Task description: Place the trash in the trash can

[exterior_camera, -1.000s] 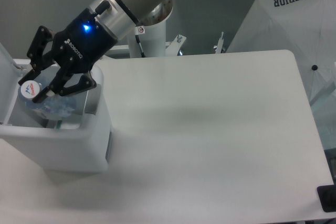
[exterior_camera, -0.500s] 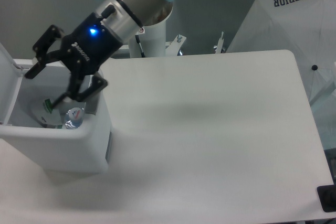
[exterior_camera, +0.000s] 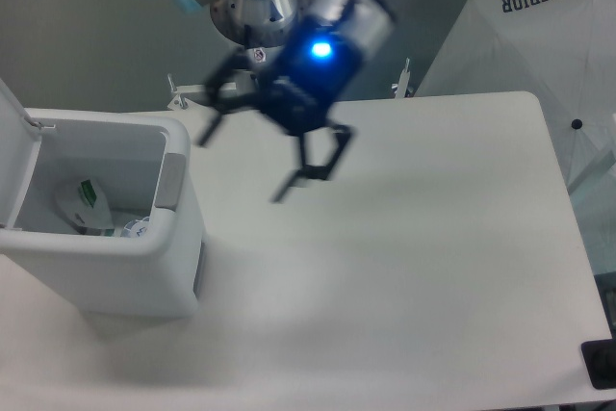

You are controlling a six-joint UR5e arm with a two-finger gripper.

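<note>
The trash can [exterior_camera: 115, 271] stands at the table's left edge with its flip lid [exterior_camera: 13, 156] up and a grey panel [exterior_camera: 171, 178] on its right rim. Both pieces of trash lie inside it. The white wrapper with a green mark [exterior_camera: 85, 199] rests on the bottom. Only a bit of the crushed clear bottle [exterior_camera: 136, 228] shows against the near right wall. My gripper [exterior_camera: 241, 168] hangs over the table to the right of the can. It is motion-blurred, open, with its fingers spread wide and nothing between them.
The white table [exterior_camera: 433, 238] stretches to the right of the can. A white fabric canopy printed SUPERIOR [exterior_camera: 539, 36] stands past the table's right rear corner. A small black object [exterior_camera: 600, 363] sits at the near right corner.
The gripper let the bottle go over the can, and it fell inside beside the wrapper. The open gripper then swung right, away from the can and out over the table.
</note>
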